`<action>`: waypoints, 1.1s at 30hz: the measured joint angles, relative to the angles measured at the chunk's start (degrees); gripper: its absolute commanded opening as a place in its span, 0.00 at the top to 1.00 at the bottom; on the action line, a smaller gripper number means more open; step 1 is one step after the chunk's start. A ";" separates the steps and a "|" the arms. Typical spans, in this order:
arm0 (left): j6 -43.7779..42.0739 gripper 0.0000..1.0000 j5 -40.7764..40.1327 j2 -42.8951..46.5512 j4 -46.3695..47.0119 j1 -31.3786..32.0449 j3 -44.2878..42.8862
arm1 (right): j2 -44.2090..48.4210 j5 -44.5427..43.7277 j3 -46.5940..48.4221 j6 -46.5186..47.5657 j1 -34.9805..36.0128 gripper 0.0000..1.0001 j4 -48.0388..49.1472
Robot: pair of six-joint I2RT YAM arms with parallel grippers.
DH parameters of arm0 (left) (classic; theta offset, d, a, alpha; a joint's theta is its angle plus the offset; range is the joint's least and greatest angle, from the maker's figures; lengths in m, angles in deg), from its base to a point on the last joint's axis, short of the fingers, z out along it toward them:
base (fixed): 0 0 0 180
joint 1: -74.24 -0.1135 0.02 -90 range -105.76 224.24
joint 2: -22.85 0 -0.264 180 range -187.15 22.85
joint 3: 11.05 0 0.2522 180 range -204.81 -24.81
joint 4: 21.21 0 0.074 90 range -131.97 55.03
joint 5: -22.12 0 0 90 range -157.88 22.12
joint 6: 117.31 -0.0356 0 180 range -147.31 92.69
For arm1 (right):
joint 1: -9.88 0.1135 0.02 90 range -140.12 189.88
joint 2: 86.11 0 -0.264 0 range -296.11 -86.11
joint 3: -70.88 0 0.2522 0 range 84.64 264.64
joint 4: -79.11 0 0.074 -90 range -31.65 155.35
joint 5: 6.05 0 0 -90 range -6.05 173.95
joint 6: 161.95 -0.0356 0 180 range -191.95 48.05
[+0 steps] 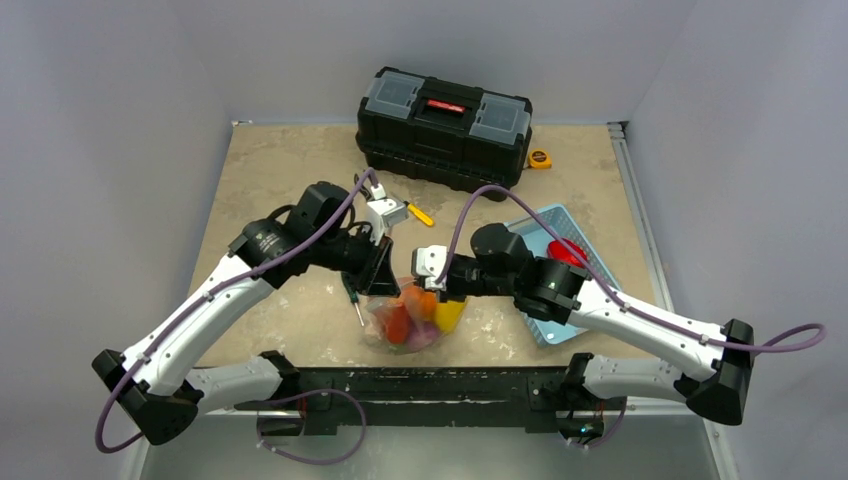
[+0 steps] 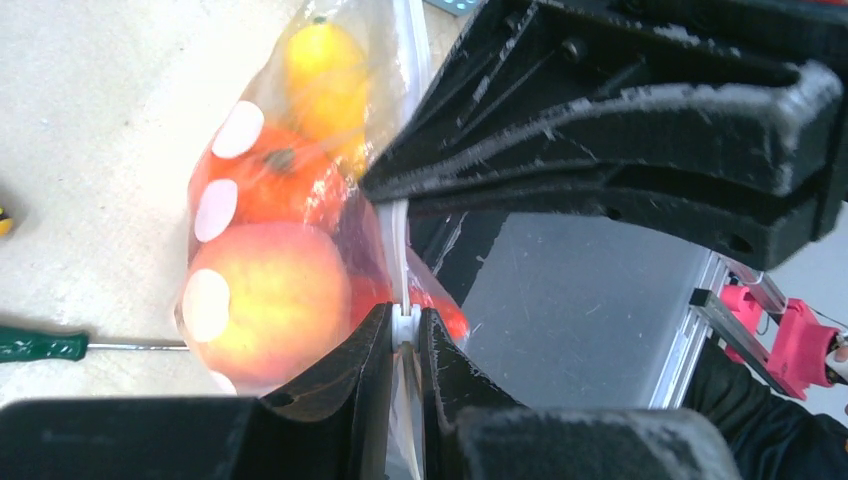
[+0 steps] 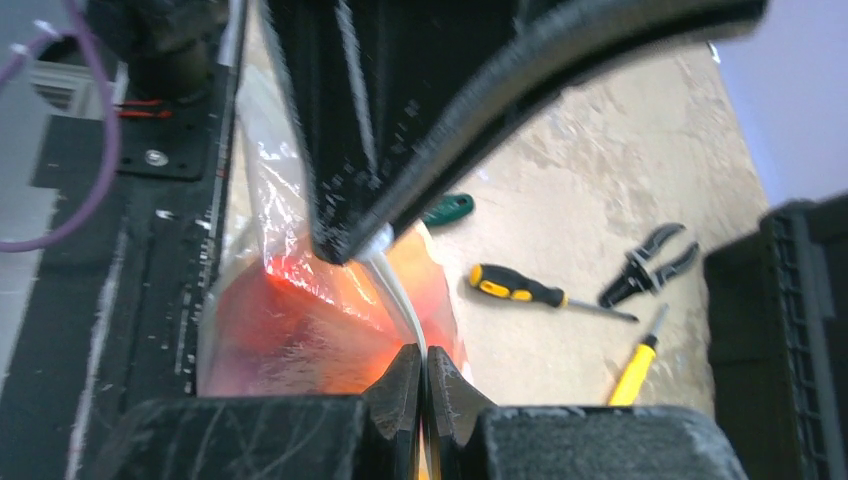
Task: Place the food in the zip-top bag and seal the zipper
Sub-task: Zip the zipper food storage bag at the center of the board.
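The clear zip-top bag (image 1: 410,322) hangs just above the table's near edge, held between both grippers. The food shows through it: a peach (image 2: 270,300), an orange-red fruit (image 2: 275,180) and a yellow one (image 2: 325,65). White dots (image 2: 215,208) mark its face. My left gripper (image 2: 405,328) is shut on the zipper (image 2: 400,240), with a small white piece between its jaws. My right gripper (image 3: 424,360) is shut on the zipper (image 3: 400,290) a short way along the same strip. In the top view the left gripper (image 1: 385,272) and right gripper (image 1: 428,275) meet above the bag.
A black toolbox (image 1: 443,125) stands at the back with a yellow tape measure (image 1: 540,158) beside it. A light blue basket (image 1: 540,215) on the right holds a red item (image 1: 567,250). A green-handled screwdriver (image 1: 352,298), black-yellow screwdriver (image 3: 515,285), yellow screwdriver (image 3: 635,370) and pliers (image 3: 650,262) lie on the table.
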 measured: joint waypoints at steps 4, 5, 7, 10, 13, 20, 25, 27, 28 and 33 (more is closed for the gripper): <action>-0.46 1.00 -2.29 0.07 -1.25 0.00 -0.66 | 0.52 -7.91 -2.47 -0.70 0.33 1.00 2.21; -0.74 1.00 -2.93 0.09 -1.57 0.00 -0.81 | 0.52 -10.01 -3.32 -0.81 0.37 1.00 2.75; -1.03 1.00 -3.93 0.28 -2.56 0.00 -0.94 | 0.50 -13.42 -4.66 -1.22 0.37 1.00 2.99; -1.46 1.00 -5.68 1.38 -4.02 0.00 -0.94 | 0.87 -17.38 -5.99 -2.19 0.37 1.00 3.17; -1.53 1.00 -7.13 2.75 -4.22 0.00 -0.94 | 1.75 -18.58 -6.12 -2.78 0.63 1.00 3.45; -0.57 0.50 -10.34 5.01 -5.25 0.02 -1.07 | 2.43 -18.62 -5.60 -3.54 0.52 1.00 3.08; 3.32 0.27 -19.74 7.72 -9.77 0.02 -1.31 | -0.39 -19.56 -3.85 -4.52 -0.85 1.00 1.31; 4.98 0.25 -25.46 9.77 -11.28 0.02 -1.81 | -0.98 -19.50 -3.82 -5.07 -0.85 1.00 1.20; 5.90 0.24 -28.68 11.06 -12.17 0.02 -2.25 | -1.16 -19.45 -3.82 -5.42 -0.85 1.00 1.20; 8.90 0.24 -39.60 19.04 -14.23 0.02 -4.04 | -2.97 -18.05 -3.52 -7.61 -0.83 1.00 1.77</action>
